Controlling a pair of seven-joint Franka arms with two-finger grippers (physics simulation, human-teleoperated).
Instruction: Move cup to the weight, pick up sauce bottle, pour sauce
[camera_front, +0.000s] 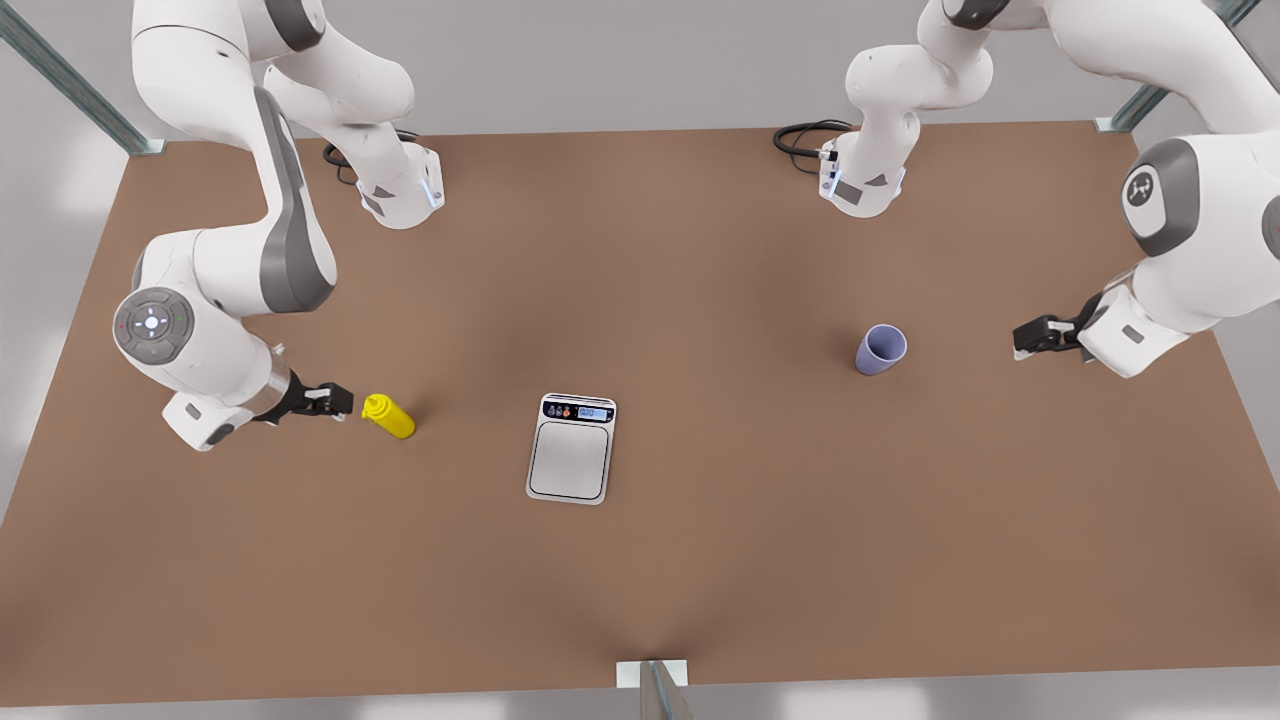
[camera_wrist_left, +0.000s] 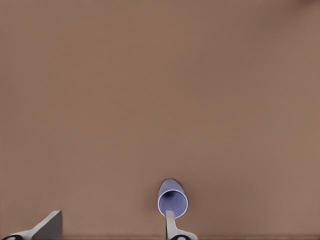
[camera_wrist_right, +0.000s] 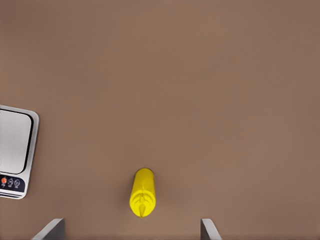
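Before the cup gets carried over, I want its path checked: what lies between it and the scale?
Only bare table in the front view: nothing stands between the cup and the scale.

Bright even light, soft shadows, perhaps wide-angle

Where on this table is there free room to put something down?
Bare table runs along the near edge below the weight, and between the weight and the cup. It is tightest where the right gripper nears the sauce bottle; the left gripper sits beside the cup.
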